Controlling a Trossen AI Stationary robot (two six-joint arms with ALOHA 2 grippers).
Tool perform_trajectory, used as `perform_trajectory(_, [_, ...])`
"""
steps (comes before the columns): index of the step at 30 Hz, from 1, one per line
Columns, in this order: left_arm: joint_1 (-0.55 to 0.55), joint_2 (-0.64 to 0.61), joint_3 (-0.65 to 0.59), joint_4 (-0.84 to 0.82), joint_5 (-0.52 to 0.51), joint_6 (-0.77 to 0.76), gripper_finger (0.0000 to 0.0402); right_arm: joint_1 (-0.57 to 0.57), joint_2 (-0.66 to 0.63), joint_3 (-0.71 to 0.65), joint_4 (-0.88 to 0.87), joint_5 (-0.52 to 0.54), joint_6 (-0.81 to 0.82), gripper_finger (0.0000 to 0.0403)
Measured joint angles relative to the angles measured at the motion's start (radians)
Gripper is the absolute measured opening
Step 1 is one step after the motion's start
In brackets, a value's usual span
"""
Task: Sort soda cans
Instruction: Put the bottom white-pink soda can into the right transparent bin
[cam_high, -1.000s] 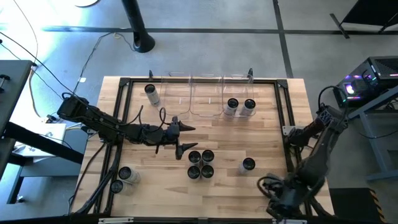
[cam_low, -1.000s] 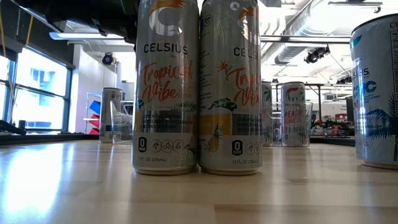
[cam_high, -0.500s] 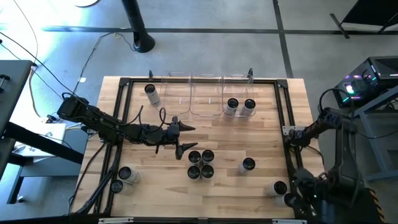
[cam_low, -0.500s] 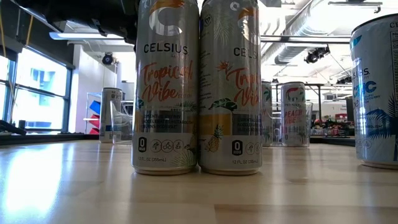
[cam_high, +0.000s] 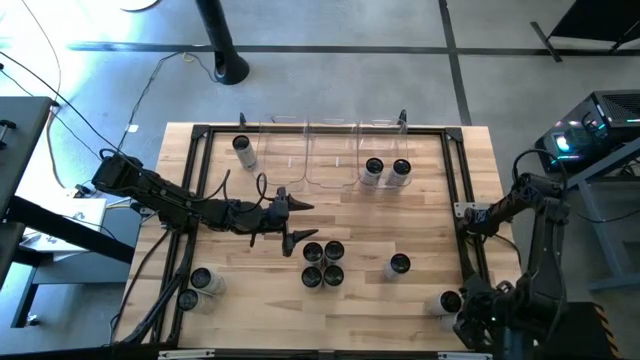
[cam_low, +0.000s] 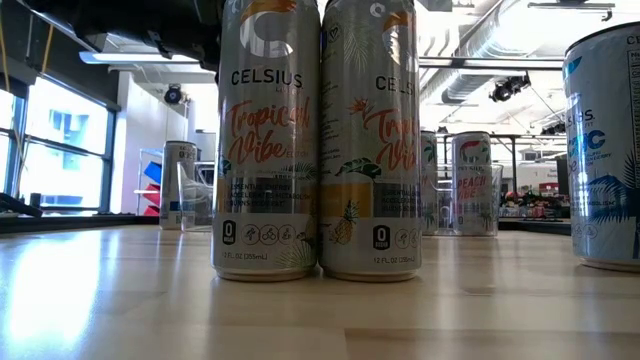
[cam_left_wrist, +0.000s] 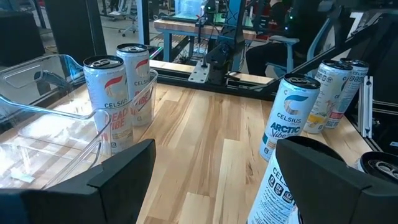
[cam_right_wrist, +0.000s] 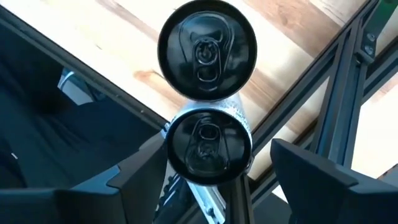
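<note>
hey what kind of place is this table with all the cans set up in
Probably a robotics lab or workshop. Exposed ceiling ducts and track lights run overhead, a bare concrete floor surrounds the table, and more workbenches with equipment stand behind the soda cans.

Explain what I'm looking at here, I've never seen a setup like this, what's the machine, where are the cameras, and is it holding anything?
This is a robot with two dark arms working at a wooden table. One picture looks straight down from above, one sits level with the tabletop, and one camera rides on each arm's wrist.

Soda cans stand around the table: a cluster of four near the middle, one can alone to their right, and two cans inside a clear plastic bin at the far edge. The low camera sits right behind two Tropical Vibe cans.

The left end effector is open beside the cluster, holding nothing. The right end effector is open above two cans at the table's near right corner, gripping neither.
</note>
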Motion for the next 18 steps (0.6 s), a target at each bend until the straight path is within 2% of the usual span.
perform_trajectory(15, [0.000, 0.000, 0.000, -0.001, 0.001, -0.008, 0.0328, -0.005, 0.000, -0.029, 0.056, -0.008, -0.006, 0.0307])
perform_trajectory(18, [0.000, 0.000, 0.000, -0.001, 0.001, -0.008, 0.0328, -0.004, 0.000, -0.029, 0.053, 0.025, -0.023, 0.0307])
